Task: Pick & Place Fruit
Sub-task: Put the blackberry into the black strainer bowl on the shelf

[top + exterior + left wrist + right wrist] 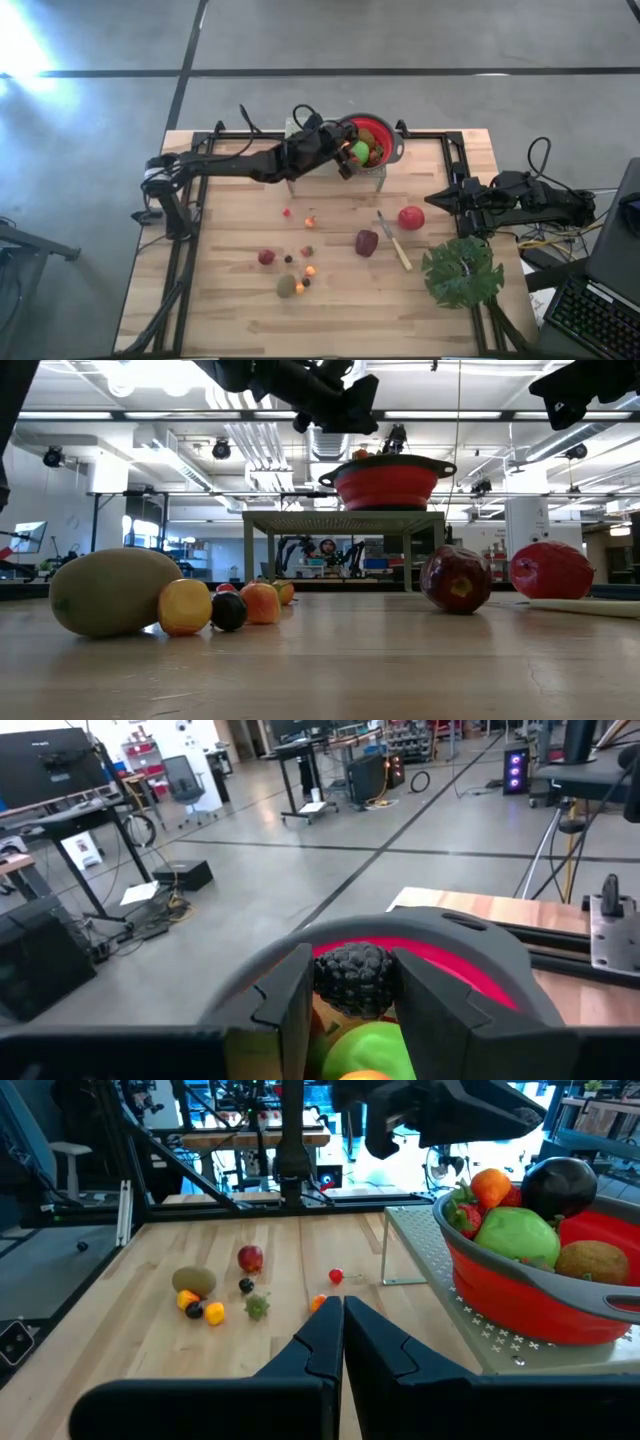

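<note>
The left end effector (352, 1010) grips a dark berry (352, 978) directly above the red bowl (375, 132), which sits on a raised stand. Releasing well inside the rim should keep the berry off the heaped fruit's slope. The right end effector (343, 1342) waits closed and empty at the table's right side.

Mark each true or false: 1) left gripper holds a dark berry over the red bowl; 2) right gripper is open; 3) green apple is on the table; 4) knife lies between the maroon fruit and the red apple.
1) True: the left gripper is shut on a dark berry above the red bowl.
2) False: the right gripper is shut and empty.
3) False: the green apple sits in the bowl.
4) True: the knife lies between the maroon fruit and the red apple.
</note>
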You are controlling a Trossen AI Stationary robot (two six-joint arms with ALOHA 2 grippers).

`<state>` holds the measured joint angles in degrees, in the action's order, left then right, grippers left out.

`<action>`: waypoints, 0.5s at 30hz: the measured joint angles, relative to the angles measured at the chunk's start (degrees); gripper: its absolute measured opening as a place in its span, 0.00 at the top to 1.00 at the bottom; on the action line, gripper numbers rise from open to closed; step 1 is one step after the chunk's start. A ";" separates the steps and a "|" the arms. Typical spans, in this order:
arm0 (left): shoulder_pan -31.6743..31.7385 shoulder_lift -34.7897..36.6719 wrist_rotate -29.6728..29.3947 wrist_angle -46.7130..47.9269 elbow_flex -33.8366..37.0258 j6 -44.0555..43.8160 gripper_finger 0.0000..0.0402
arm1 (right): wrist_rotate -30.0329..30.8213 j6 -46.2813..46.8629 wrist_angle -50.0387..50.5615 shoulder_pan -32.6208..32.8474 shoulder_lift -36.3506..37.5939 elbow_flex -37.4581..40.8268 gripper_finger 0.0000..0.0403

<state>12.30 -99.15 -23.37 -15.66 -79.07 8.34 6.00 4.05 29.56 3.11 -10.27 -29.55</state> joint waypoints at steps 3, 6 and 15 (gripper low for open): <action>0.51 0.00 0.10 -0.08 0.00 0.00 0.67 | 0.00 0.00 0.00 -0.02 -0.01 0.01 0.98; 0.95 0.00 0.12 -0.06 0.00 0.00 0.67 | 0.00 0.00 0.00 0.00 -0.01 -0.01 0.98; 1.60 0.00 0.36 0.40 0.02 -1.99 0.63 | 0.00 0.02 0.00 0.00 -0.01 0.01 0.98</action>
<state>13.90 -99.15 -23.00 -15.26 -79.05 6.35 6.00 4.08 29.57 3.11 -10.28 -29.54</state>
